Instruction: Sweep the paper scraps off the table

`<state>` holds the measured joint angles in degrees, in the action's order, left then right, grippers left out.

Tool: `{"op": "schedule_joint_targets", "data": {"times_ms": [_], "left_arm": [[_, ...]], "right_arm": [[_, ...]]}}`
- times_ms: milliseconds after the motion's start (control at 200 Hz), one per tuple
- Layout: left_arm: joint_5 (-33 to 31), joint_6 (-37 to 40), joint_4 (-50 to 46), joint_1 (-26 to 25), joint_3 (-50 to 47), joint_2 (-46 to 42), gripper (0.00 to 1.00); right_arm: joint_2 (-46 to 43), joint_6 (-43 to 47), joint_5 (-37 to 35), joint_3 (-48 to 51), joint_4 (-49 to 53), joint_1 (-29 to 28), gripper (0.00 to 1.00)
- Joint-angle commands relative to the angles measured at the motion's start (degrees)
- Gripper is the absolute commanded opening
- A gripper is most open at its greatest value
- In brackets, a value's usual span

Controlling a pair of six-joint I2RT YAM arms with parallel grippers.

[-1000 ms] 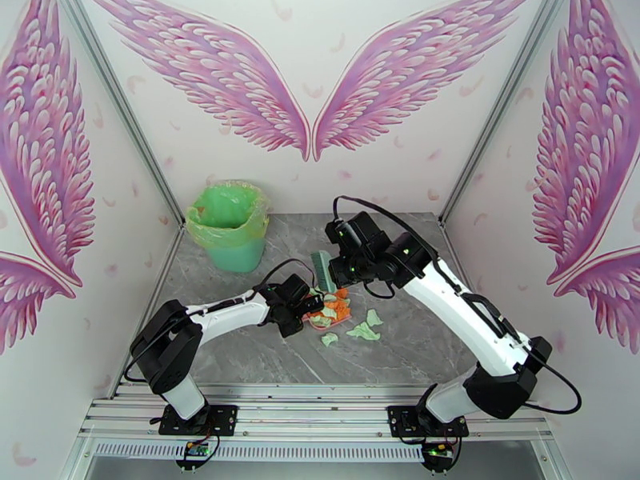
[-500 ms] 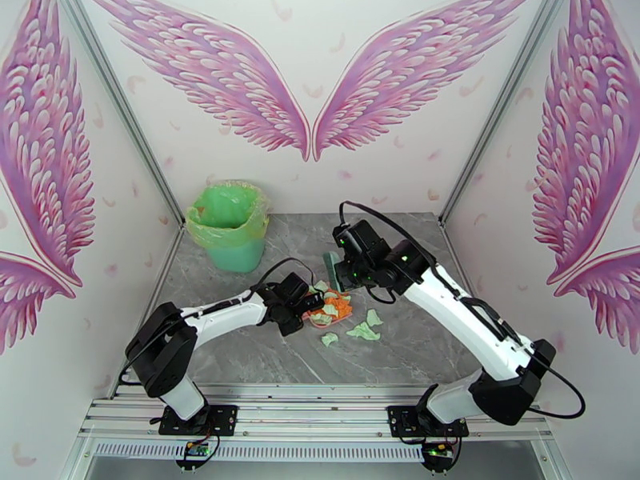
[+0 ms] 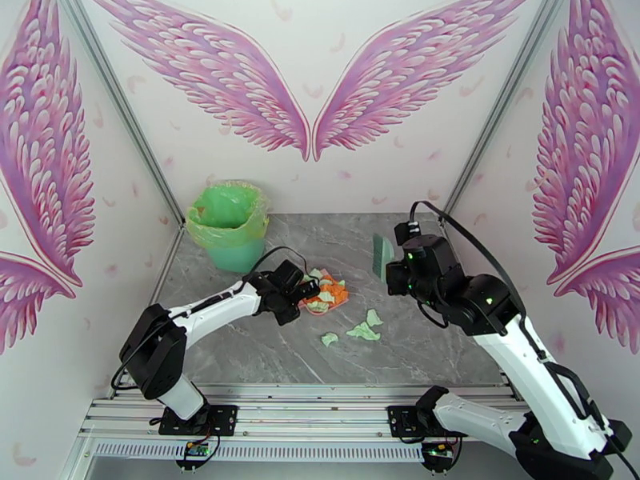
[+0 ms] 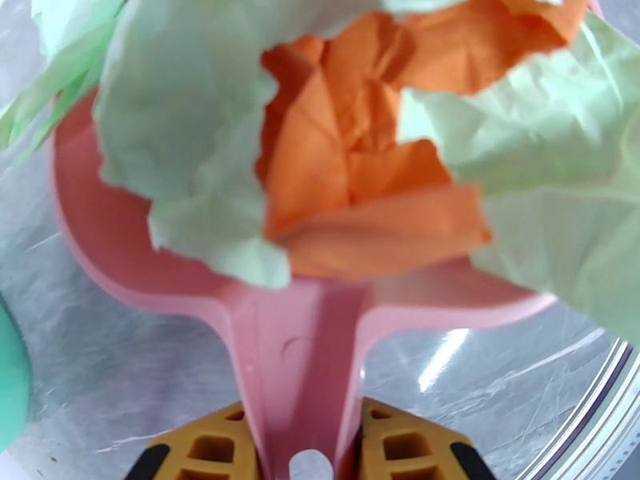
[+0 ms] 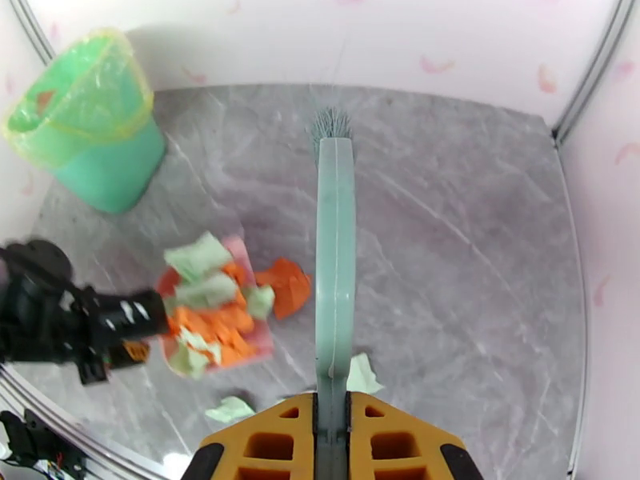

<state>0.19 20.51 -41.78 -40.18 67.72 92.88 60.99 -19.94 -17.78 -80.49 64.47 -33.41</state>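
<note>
One grey marbled worktop (image 3: 424, 350) spans the booth, edged by a metal frame. Two white arms reach over it from the near edge. The left arm (image 3: 216, 307) stretches low toward the middle. The right arm (image 3: 520, 346) rises over the right side, with its wrist toward the back.

At the back left corner stands a green bin (image 3: 232, 243) lined with a pale green bag.

A long, pale teal brush (image 5: 334, 258) runs straight out from the right fingers (image 5: 400, 446). These are closed narrow on its handle, one yellow pad on each side. Its bristles are at the far end and point toward the back wall. From above, the brush is to the right of the paper, apart from every piece.

A pink dustpan (image 4: 120, 234) is near the middle of the worktop, between bin and brush. The left fingers (image 4: 204, 446) pinch its flat handle from both sides, narrow and tight on it. Whether the pan touches the worktop I cannot tell.

Most of the scraps (image 3: 324, 291) are heaped in the dustpan, crumpled pale green and orange, spilling over its rim. An orange piece (image 5: 284, 286) lies just beside the pan on the side facing the brush. A few loose scraps (image 3: 364, 328), all pale green, lie on the bare worktop nearer the arms' bases, apart from the pan and the brush.
</note>
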Motion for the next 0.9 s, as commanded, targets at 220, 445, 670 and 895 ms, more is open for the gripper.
{"op": "schedule_joint_targets", "data": {"times_ms": [220, 445, 670, 895], "left_arm": [[-2.3, 0.7, -11.3, 6.1, 10.6, -8.3, 0.0], [-2.3, 1.6, -18.3, 12.8, 17.6, -10.9, 0.0], [-4.6, 2.9, -24.5, 17.7, 28.8, -8.7, 0.0], [-3.9, 5.5, -31.0, 23.7, 42.4, -3.6, 0.0]], "right_arm": [[-7.0, -3.6, 1.5, 16.6, -2.5, 0.7, 0.0], [-8.2, -3.4, 2.4, 21.5, -4.3, 0.8, 0.0], [-6.6, -3.1, 5.4, 23.1, -7.2, 1.0, 0.0], [-5.2, -3.0, 7.4, 23.6, -9.1, 1.1, 0.0]]}}
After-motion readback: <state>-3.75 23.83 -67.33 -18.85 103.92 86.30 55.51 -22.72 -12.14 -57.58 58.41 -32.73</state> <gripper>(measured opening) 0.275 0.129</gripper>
